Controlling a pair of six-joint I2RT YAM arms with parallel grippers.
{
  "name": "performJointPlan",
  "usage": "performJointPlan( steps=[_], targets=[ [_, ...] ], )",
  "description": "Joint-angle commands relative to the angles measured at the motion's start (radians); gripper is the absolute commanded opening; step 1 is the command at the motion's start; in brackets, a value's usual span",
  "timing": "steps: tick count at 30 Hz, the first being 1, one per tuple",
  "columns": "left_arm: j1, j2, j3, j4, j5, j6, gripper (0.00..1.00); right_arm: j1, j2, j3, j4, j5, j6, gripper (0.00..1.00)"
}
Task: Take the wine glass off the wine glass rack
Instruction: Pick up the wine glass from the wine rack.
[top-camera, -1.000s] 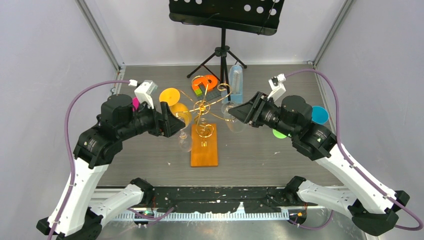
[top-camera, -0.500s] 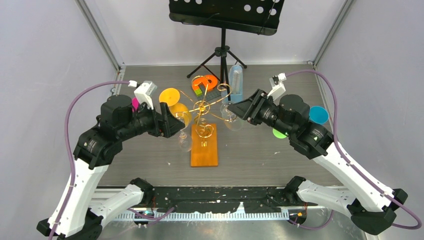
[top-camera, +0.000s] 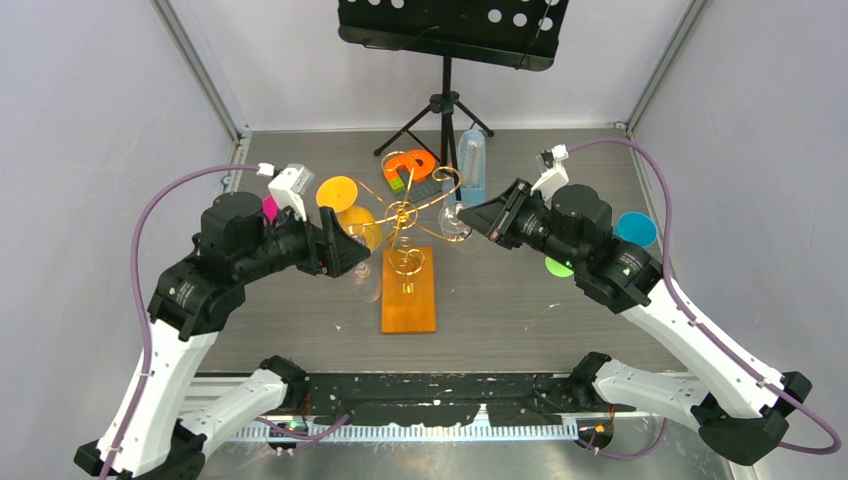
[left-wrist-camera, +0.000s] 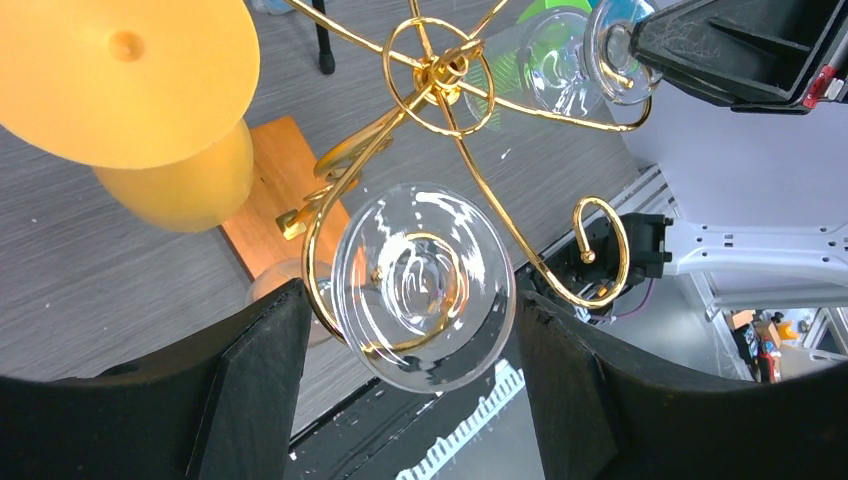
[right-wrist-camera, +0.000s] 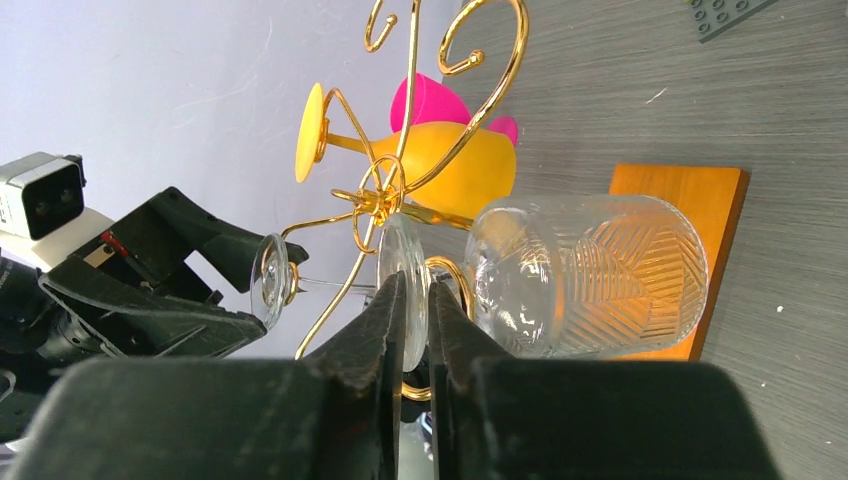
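The wine glass rack (top-camera: 404, 214) is a gold wire tree on an orange wooden base (top-camera: 410, 300) at the table's centre. My right gripper (top-camera: 476, 221) is shut on the round foot (right-wrist-camera: 404, 280) of a clear wine glass (right-wrist-camera: 588, 276), whose stem still sits in a gold arm on the rack's right side. My left gripper (left-wrist-camera: 410, 300) is open, its fingers (left-wrist-camera: 250, 380) on either side of the foot of a second clear wine glass (left-wrist-camera: 422, 284) hanging on the rack's left side. A yellow glass (top-camera: 346, 204) hangs at the rack's far left.
A black tripod music stand (top-camera: 445, 100) stands behind the rack. A blue bottle (top-camera: 472, 165) and an orange object (top-camera: 410, 165) lie near it. A teal cup (top-camera: 637, 228) and a green disc (top-camera: 558, 267) sit right, a pink cup (top-camera: 270, 207) left.
My right gripper has moved a little toward the far side and left, carrying the clear glass's foot with it. The left arm has hardly moved.
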Motion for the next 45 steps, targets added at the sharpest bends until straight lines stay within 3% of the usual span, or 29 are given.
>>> performJointPlan(
  steps=[1,4,23,34,45],
  targets=[
    [0.012,-0.01,0.004,0.042,0.037,0.026,0.73,0.004,0.003,0.031,-0.009,-0.005,0.01,0.1],
    [0.017,-0.01,0.006,0.041,0.045,0.031,0.73,0.004,0.001,0.026,-0.003,-0.004,0.022,0.06],
    [0.044,-0.02,0.002,0.031,0.072,0.041,0.73,0.004,-0.12,-0.01,0.006,0.084,0.105,0.06],
    [0.048,-0.037,0.007,0.037,0.072,0.026,0.84,0.004,-0.132,-0.057,0.065,0.017,0.162,0.06],
    [0.049,-0.043,0.01,0.021,0.073,0.022,0.86,0.008,-0.09,-0.056,0.131,-0.063,0.198,0.06]
  ],
)
